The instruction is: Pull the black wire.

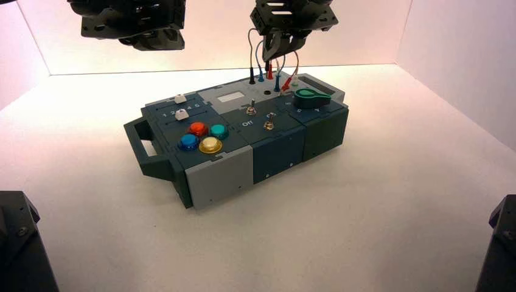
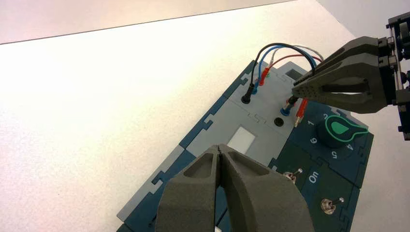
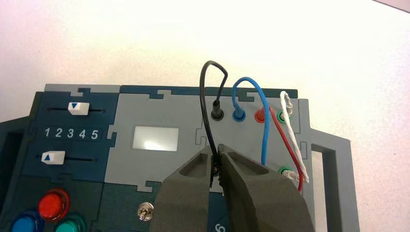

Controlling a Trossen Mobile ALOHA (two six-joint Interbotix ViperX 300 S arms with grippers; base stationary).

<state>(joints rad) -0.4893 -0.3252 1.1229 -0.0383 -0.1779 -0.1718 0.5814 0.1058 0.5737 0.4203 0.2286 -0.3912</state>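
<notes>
Gray-blue box (image 1: 218, 167) on pale table (image 1: 389, 182), right claw (image 1: 268, 58) above its colored wires (image 1: 250, 45)

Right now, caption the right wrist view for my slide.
Right gripper grips one end of the thin black arching wire, its other end in the grey panel.

One box (image 1: 243, 125) sits mid-frame in the high view, with four push buttons (image 1: 210, 145), two sliders (image 1: 182, 115), two toggle switches (image 1: 269, 125), one knob (image 1: 312, 99), four wires (image 3: 265, 121) and two handles (image 1: 157, 167); two grippers (image 3: 218, 150) show.
</notes>
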